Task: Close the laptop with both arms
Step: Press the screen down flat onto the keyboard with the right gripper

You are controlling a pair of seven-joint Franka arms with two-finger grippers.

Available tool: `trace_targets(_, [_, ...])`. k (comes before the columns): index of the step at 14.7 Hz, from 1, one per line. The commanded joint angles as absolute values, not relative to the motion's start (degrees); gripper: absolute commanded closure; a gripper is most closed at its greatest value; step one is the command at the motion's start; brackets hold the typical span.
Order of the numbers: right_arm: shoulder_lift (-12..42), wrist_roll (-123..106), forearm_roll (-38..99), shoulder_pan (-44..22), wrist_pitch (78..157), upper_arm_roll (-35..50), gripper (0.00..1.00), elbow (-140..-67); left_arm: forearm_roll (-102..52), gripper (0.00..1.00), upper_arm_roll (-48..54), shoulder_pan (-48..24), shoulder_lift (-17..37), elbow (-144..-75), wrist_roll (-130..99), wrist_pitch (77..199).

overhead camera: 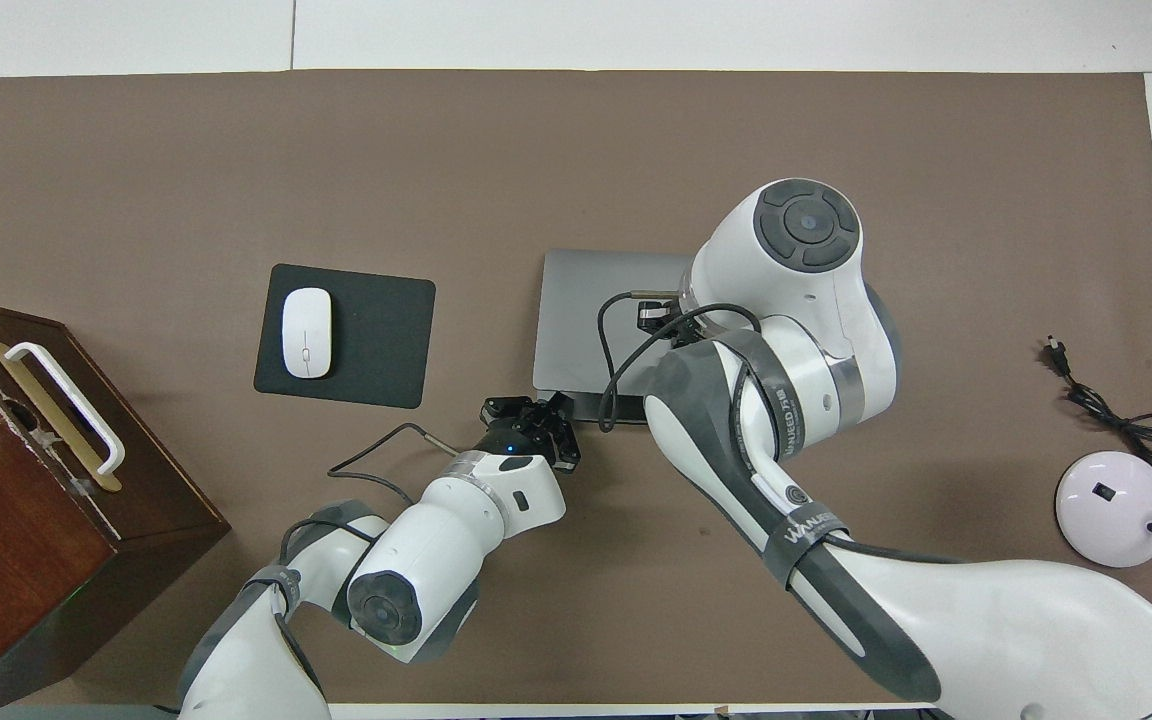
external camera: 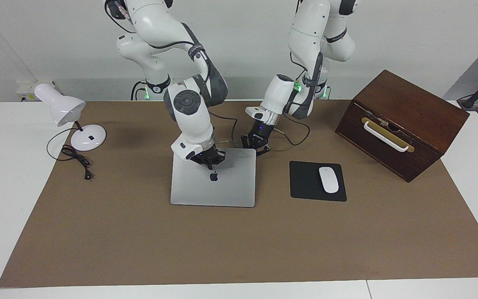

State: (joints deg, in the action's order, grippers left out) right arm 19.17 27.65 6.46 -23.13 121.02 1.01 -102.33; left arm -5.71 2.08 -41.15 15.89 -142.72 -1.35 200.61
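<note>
The silver-grey laptop (external camera: 214, 189) lies flat on the brown mat with its lid down and the apple logo facing up; it also shows in the overhead view (overhead camera: 581, 320). My right gripper (external camera: 210, 162) is shut, with its tips well above the lid by the logo, near the edge closest to the robots. In the overhead view the right arm's wrist hides it. My left gripper (external camera: 256, 145) is open and sits low at the laptop's corner nearest the robots, on the mouse pad's side. It shows in the overhead view (overhead camera: 534, 418) beside that corner.
A black mouse pad (external camera: 305, 187) with a white mouse (external camera: 328, 179) lies beside the laptop toward the left arm's end. A dark wooden box (external camera: 401, 124) with a white handle stands past it. A white desk lamp (external camera: 62, 108) and its cord sit at the right arm's end.
</note>
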Motion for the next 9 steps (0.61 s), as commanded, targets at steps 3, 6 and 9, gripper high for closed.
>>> trace_targets(3, [18.45, 25.75, 8.09, -22.94, 124.45, 1.32, 1.00, -105.55, -6.33, 1.00, 1.23, -42.71, 19.33, -145.28, -0.18, 200.74])
trace_targets(6, [19.33, 25.84, 8.09, -23.29, 125.85, 1.23, 1.00, -105.82, -6.33, 1.00, 1.23, -42.71, 19.42, -145.28, -0.09, 200.66])
trace_targets(9, [19.78, 25.84, 8.09, -23.38, 126.91, 1.32, 1.00, -106.08, -6.33, 1.00, 1.23, -42.71, 19.42, -145.20, -0.18, 200.65])
